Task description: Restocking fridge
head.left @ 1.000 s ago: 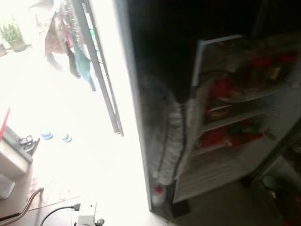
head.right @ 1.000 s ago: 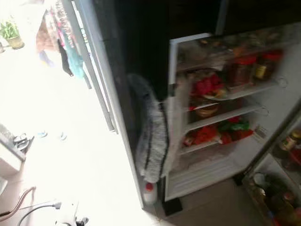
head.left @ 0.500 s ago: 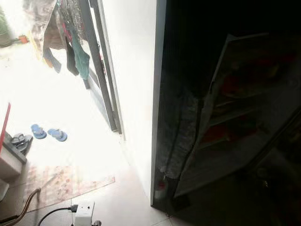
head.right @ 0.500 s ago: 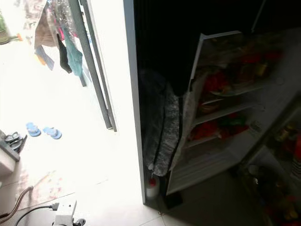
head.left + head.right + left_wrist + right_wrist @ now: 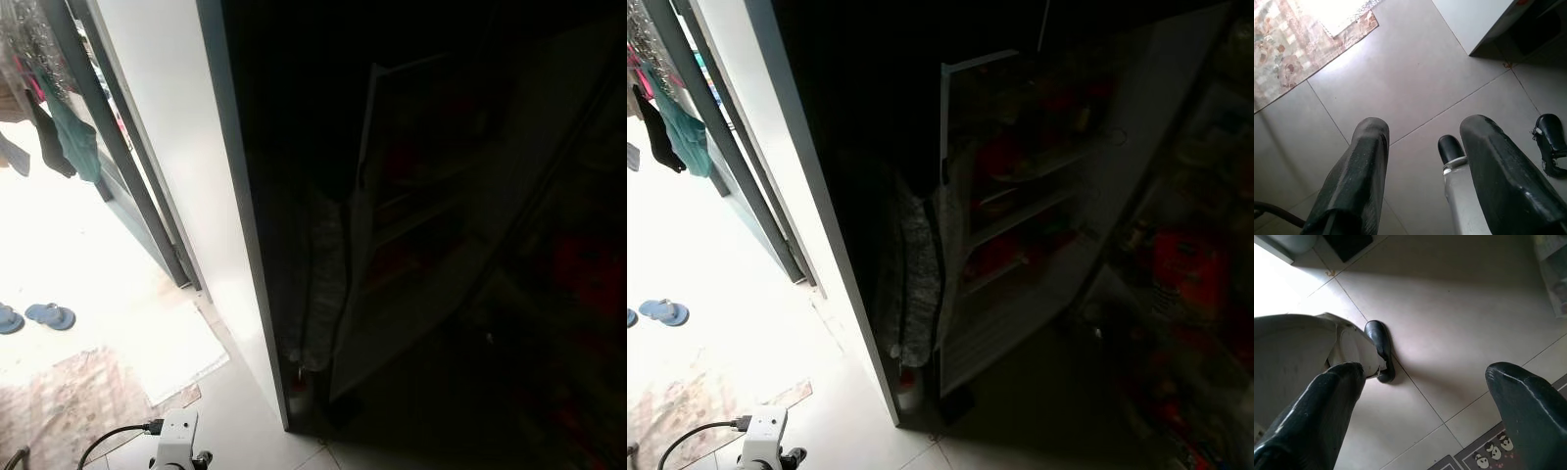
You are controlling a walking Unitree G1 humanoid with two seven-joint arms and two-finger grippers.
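The fridge [image 5: 1019, 245] stands open ahead of the robot, deep in shade, its white shelves [image 5: 1038, 211] stacked with red and dark items too dim to name. A grey striped towel [image 5: 911, 284] hangs over the fridge's near edge, and a small bottle with a red cap [image 5: 908, 384] sits on the floor just below it. The fridge door [image 5: 1185, 294], swung out on the robot's right, carries a red container [image 5: 1187, 269] among other murky things.

Both arms hang low, well apart from the fridge. The left hand [image 5: 1422, 166] points down at grey floor tiles [image 5: 1415, 83], its two black fingers [image 5: 1359, 171] spread wide and holding nothing. The right hand [image 5: 1425, 406] likewise hangs over the tiles, fingers [image 5: 1317, 416] parted and empty.

The head views take in a bright doorway to the left, with a dark sliding door frame [image 5: 127, 166], clothes hanging outside [image 5: 69, 137], blue sandals [image 5: 49, 315] on the sunlit ground and the white part of the robot's left wrist with a black cable [image 5: 759, 436] above the floor. The left wrist view adds the robot's black foot [image 5: 1450, 148], a corner of patterned rug [image 5: 1293, 49] and the bottom corner of the white wall beside the fridge. The right wrist view adds the robot's other black foot [image 5: 1380, 350] and the edge of a grey mat with small animal figures [image 5: 1488, 453].
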